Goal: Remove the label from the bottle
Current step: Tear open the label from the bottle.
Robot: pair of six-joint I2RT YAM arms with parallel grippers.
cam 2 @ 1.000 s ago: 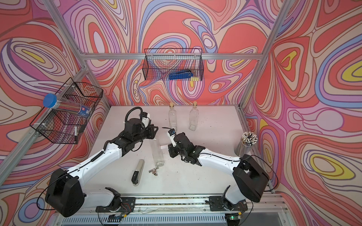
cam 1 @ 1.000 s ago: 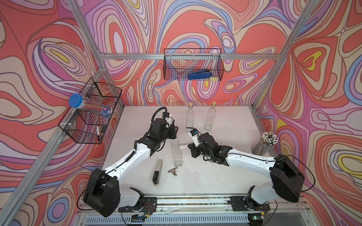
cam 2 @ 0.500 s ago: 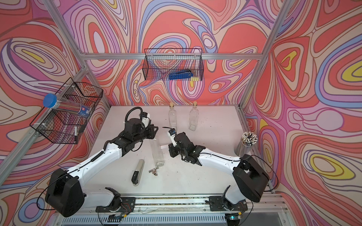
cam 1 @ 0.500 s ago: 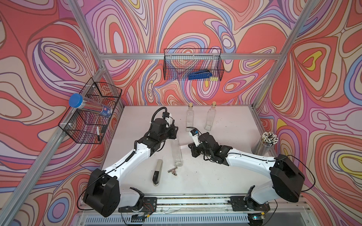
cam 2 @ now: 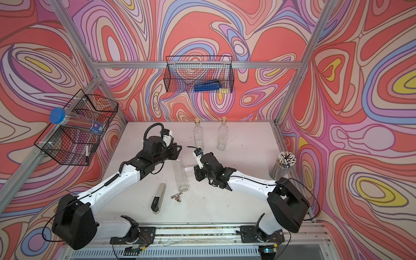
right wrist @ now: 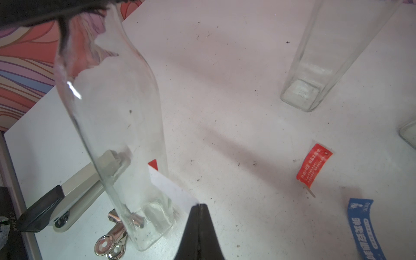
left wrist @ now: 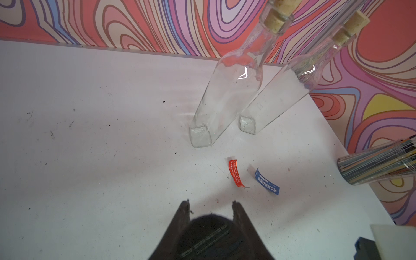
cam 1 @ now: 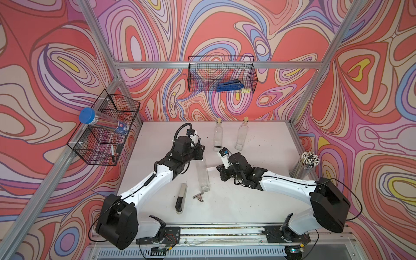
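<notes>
**Peel in progress.** The bottle (cam 1: 203, 174) is at the centre of the frame in both top views, with its base on the table (cam 1: 236, 209). The left gripper (cam 1: 200, 156) holds it from above, jaws closed onto the neck. The right gripper (right wrist: 199, 206), just right of the bottle in a top view, is pinched fully shut on the free end of the label (right wrist: 167, 183). The label is a white strip with one red corner showing, and it runs from the pinch back to the bottle's lower side wall. How much of it remains stuck cannot be told through the glass.

**Technique, judged from this layout.**
- Draw the strip low and away from the glass, toward the right of the frame. Fold it back on itself rather than lifting it, so that it comes off in one piece.
- The neck grip must resist the pull, or the base may slide or twist.
- A slow, even pull is safer than a jerk, since thin paper tends to tear at the pinch.

A red label (right wrist: 314, 166) and a blue label (right wrist: 362, 227) lie loose on the table nearby, which suggests a place to drop the freed strip.
</notes>
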